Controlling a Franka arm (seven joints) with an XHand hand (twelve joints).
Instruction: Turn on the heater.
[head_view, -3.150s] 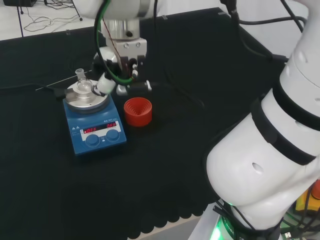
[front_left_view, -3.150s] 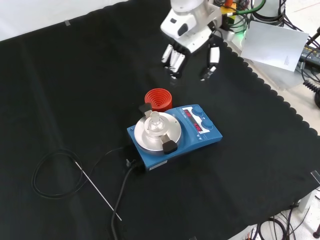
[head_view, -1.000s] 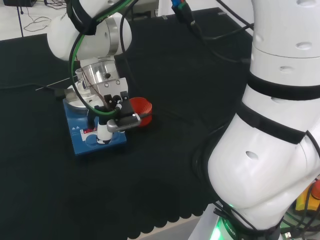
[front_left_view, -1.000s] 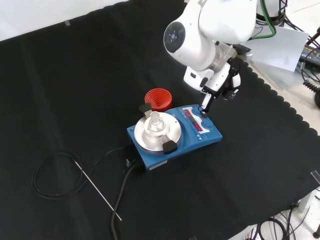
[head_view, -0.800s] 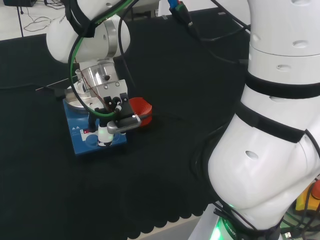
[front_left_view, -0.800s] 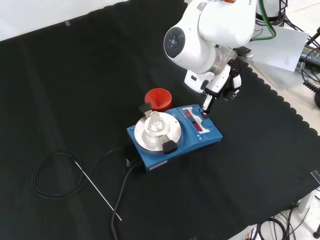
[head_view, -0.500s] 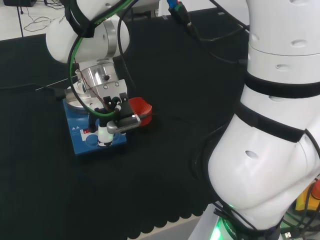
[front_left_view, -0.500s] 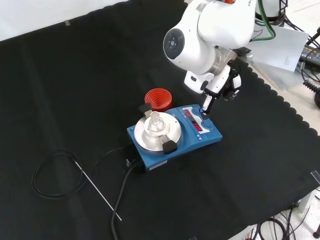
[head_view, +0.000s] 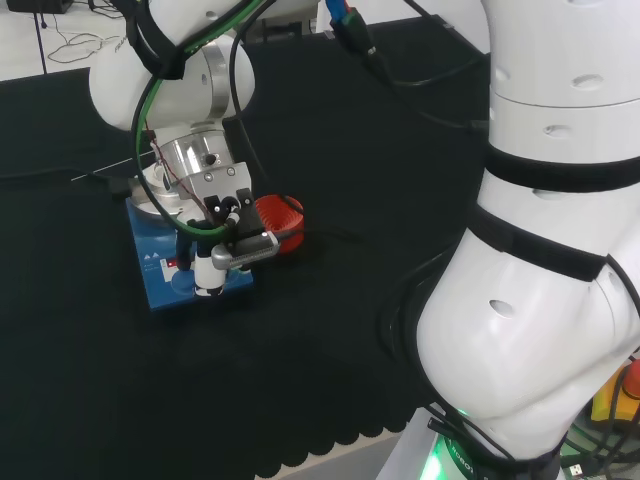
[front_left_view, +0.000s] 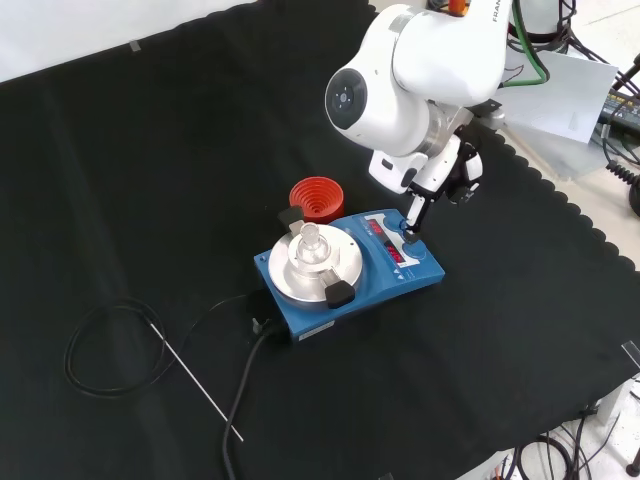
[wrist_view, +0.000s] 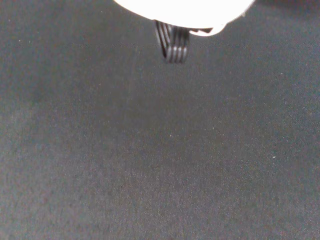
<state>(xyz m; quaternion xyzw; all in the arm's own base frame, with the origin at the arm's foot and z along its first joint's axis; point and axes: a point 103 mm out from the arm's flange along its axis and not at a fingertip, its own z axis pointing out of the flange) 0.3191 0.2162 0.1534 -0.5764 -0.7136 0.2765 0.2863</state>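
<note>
From the head view, the hand (head_view: 228, 250) sits in front of the heater (head_view: 160, 282), so you can't fully see both its knobs or most of its display. In the front view, a finger reaches down to the heater (front_left_view: 350, 268) panel, but you can't tell whether it's touching. The glass flask (front_left_view: 310, 243) on the plate is too clear to tell its contents.

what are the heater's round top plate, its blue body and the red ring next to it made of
The round top plate looks like bare metal, probably aluminium: silvery, with a dull sheen. The heater's blue body seems painted metal or hard plastic; its smooth, even colour leaves that open. The red ring looks like moulded rubber or plastic: matte, with concentric ribs.
</note>
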